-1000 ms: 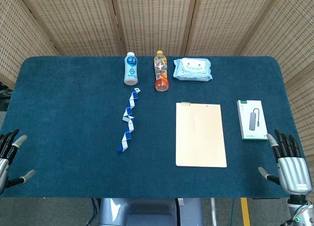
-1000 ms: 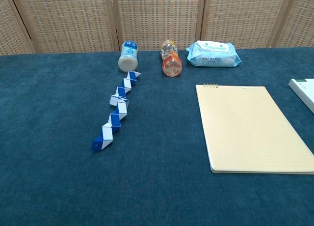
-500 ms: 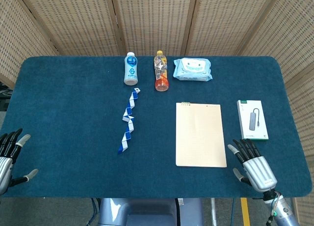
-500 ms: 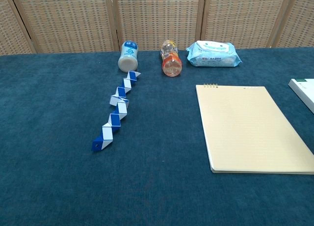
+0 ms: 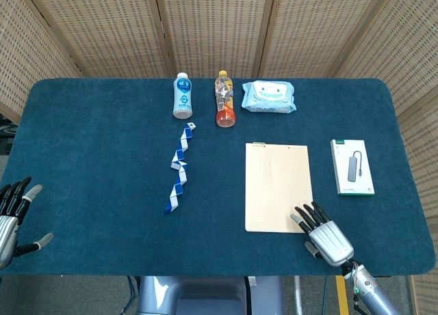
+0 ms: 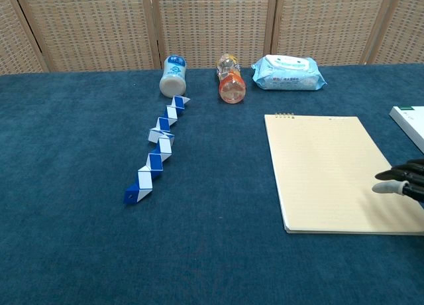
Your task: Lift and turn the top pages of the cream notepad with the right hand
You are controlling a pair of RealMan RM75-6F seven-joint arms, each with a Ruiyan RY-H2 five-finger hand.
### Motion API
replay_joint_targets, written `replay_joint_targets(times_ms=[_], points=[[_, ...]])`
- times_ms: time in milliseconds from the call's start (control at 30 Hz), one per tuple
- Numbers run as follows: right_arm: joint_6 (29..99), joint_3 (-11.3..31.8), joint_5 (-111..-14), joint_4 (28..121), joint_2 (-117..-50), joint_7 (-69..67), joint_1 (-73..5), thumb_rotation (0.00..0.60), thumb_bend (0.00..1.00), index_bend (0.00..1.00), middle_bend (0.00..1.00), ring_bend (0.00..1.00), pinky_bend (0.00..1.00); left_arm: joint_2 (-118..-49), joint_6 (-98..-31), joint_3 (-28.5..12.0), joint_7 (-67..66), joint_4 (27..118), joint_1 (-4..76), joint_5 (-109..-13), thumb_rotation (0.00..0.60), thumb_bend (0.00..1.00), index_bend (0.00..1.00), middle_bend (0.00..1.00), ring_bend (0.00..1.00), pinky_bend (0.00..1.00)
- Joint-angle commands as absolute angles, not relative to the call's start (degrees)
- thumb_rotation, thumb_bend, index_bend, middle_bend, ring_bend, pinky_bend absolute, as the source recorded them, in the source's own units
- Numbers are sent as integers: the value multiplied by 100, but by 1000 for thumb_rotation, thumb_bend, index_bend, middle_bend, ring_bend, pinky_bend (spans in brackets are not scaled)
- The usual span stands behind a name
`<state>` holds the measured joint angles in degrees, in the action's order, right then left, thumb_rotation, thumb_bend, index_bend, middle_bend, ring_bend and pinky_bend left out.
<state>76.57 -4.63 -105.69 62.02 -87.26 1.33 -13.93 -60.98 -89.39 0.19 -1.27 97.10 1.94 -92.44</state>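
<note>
1. Progress first: your right hand [image 5: 327,238] has swept in from the surface's 3 o'clock edge over the last second, and its fingertips [image 5: 306,214] now overlap the near right corner of the flat cream rectangular paper notepad [image 5: 277,186].
2. Its fingers are spread and hold nothing; every page lies flat, so no lift has begun.
3. The notepad lies right of centre on the blue cloth surface [image 5: 96,150], its top binding towards 12 o'clock, with a white boxed USB hub [image 5: 352,166] at its 3 o'clock.
4. Your left hand [image 5: 12,216] idles at 8 o'clock, released, barely shifted.
5. Next, you likely need to catch that corner's top sheets.
</note>
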Motion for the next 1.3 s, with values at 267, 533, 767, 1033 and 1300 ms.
replay_joint_targets(times_ms=[267,533,767,1033,1300], points=[[7568,-408,-10421,5865,-8994,17,-1576,600,408,118,84,0,0,-6141,-8867,9,-208,9732,220,-9169,600,0,0,0,0,0],[7614,-373,-10329,5875,-9011,-18,-1643,600,406,118,84,0,0,-6159,-8840,-3,-257,9745,227,-9115,600,0,0,0,0,0],[7515,-435,-10253,5836,-9083,93,-1642,600,407,118,84,0,0,-6142,-8889,-20,-186,9751,205,-9088,600,0,0,0,0,0],[7509,-498,-10218,5828,-9117,168,-1653,600,408,118,84,0,0,-6107,-8898,-22,-85,9735,203,-9086,600,0,0,0,0,0],[7459,-469,-10112,5760,-9165,196,-1701,600,411,125,84,0,0,-6034,-8902,2,108,9731,195,-9111,600,0,0,0,0,0]])
